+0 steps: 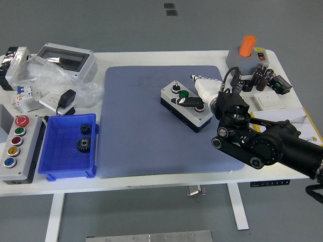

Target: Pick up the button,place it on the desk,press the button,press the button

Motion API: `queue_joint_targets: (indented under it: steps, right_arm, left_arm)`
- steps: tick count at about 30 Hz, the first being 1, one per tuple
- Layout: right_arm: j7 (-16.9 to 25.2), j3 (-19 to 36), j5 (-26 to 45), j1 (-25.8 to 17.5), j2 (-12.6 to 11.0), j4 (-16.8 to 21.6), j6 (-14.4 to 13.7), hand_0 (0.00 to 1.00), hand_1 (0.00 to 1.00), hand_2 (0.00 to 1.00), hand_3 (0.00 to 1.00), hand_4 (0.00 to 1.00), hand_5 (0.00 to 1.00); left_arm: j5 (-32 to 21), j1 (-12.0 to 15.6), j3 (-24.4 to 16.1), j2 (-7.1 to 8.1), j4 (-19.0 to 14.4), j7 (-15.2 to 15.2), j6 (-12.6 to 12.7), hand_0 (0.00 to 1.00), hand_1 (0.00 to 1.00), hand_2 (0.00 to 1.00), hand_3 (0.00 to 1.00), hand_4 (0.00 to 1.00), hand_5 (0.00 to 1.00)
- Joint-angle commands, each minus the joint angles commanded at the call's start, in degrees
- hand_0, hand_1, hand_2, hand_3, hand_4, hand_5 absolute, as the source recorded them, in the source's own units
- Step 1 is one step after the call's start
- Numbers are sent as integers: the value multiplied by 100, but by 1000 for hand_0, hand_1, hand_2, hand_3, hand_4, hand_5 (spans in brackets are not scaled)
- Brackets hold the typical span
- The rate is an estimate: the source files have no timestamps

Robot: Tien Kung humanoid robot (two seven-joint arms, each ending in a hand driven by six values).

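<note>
Nearest the camera, the black right arm (275, 146) crosses the desk (166, 179) from the right edge, and its right hand (202, 98) reaches left with one dark finger (189, 102) laid across the top of the button box (186, 107), other fingers spread and gripping nothing. That box sits on the blue mat (151, 136), long axis running from far-left to near-right, directly left of the wrist. Open mat surrounds it; the blue bin (68, 148) lies well apart, left.

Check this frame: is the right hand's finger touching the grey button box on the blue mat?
Touching. In the head view a black finger of the right hand lies across the top of the button box, reaching its red button, with no gap visible.
</note>
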Motion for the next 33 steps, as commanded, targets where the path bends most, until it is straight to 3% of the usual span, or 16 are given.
queue_joint_targets:
  steps: [1, 2, 8, 9, 14, 15, 20, 21, 26, 27, 32, 33]
  right_arm:
    - [0, -19, 6, 5, 9, -9, 4, 914, 923, 998, 998, 998, 904]
    - [0, -43, 14, 11, 19, -20, 11, 777, 816, 887, 998, 998, 872]
    - [0, -255, 105, 59, 130, -172, 80, 777, 816, 887, 998, 998, 872]
    - [0, -291, 134, 64, 149, -216, 87, 640, 701, 808, 998, 998, 842]
    - [0, -380, 217, 78, 208, -341, 87, 640, 701, 808, 998, 998, 842]
    - [0, -389, 226, 80, 218, -357, 81, 495, 660, 787, 998, 998, 685]
    - [0, -438, 193, 93, 256, -400, -35, 495, 660, 787, 998, 998, 685]
    - [0, -451, 179, 96, 265, -409, -63, 389, 642, 772, 998, 998, 590]
    - [0, -599, 72, 133, 329, -474, -241, 389, 642, 772, 998, 998, 590]
    - [0, -639, 68, 142, 343, -489, -276, 275, 564, 710, 998, 978, 379]
    - [0, -769, -95, 155, 424, -583, -453, 275, 564, 710, 998, 978, 379]
    - [0, -771, -139, 157, 432, -591, -467, 195, 482, 577, 974, 931, 318]
  left_arm:
    - [0, -1, 1, 1, 0, 0, 0, 640, 628, 584, 563, 428, 2]
    - [1, -3, 1, 1, 0, -1, -1, 640, 630, 584, 563, 428, 2]
    - [39, -15, -22, 8, -2, 18, -6, 640, 630, 584, 563, 428, 2]
    - [42, -18, -24, 10, -2, 20, -7, 640, 629, 584, 563, 426, 2]
    - [69, -22, -43, 17, -2, 30, -6, 640, 629, 584, 563, 426, 2]
    - [74, -22, -46, 18, -2, 32, -6, 640, 629, 583, 562, 426, 2]
    - [76, -31, -45, 23, -3, 27, -5, 640, 629, 583, 562, 426, 2]
    - [77, -33, -44, 24, -3, 27, -5, 640, 630, 584, 563, 427, 2]
    - [77, -44, -33, 27, -4, 23, -4, 640, 630, 584, 563, 427, 2]
    - [80, -47, -34, 28, -4, 24, -3, 640, 630, 584, 563, 428, 2]
    - [68, -62, -15, 29, -6, 10, 4, 640, 630, 584, 563, 428, 2]
    - [67, -62, -13, 29, -6, 9, 6, 640, 630, 584, 564, 429, 2]
